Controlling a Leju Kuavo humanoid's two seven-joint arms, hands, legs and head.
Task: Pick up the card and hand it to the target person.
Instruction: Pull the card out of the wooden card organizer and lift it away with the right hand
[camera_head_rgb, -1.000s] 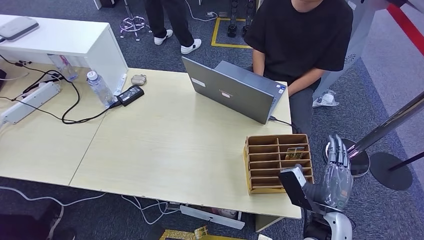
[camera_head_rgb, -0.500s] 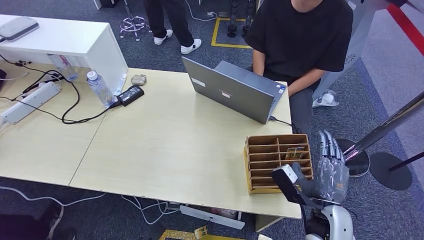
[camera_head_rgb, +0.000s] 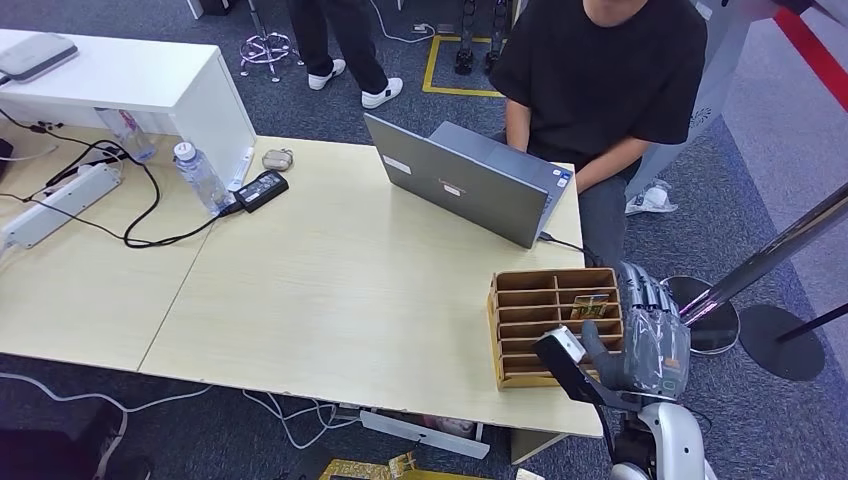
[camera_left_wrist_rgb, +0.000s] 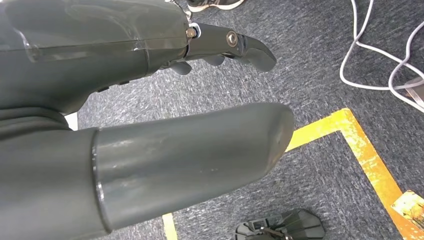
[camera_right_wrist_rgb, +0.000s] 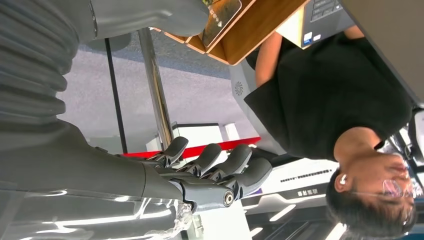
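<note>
Our right hand (camera_head_rgb: 655, 340) hangs just off the right end of the wooden organizer (camera_head_rgb: 520, 340), fingers straight and apart with nothing in them, the thumb turned in toward the box; we judge it is held like that so the fingers can close around something thin from the side. The card (camera_head_rgb: 590, 305) it is after stands upright in one of the organizer's upper right slots, its top edge poking above the dividers, which is likely why it is stored on edge: there is a lip to pinch. In the right wrist view the same card (camera_right_wrist_rgb: 220, 15) sits near the thumb, still apart from it, and the fingers (camera_right_wrist_rgb: 210, 160) reach past the box toward the open room. The organizer rests at the near right corner of the table (camera_head_rgb: 330, 290), within the arm's reach, and we read the step as the approach before any grasp. Beyond the organizer a grey laptop (camera_head_rgb: 455, 185) stands open, and behind it sits a person in a black shirt (camera_head_rgb: 600, 80), probably the one meant to receive the card, close enough for a short handover. Far to the left of the organizer lie a water bottle (camera_head_rgb: 198, 175), a black power adapter (camera_head_rgb: 262, 189) and a white power strip (camera_head_rgb: 55, 205). Our left hand (camera_left_wrist_rgb: 150, 100) hangs over carpet with its fingers loosely apart, holding nothing.
</note>
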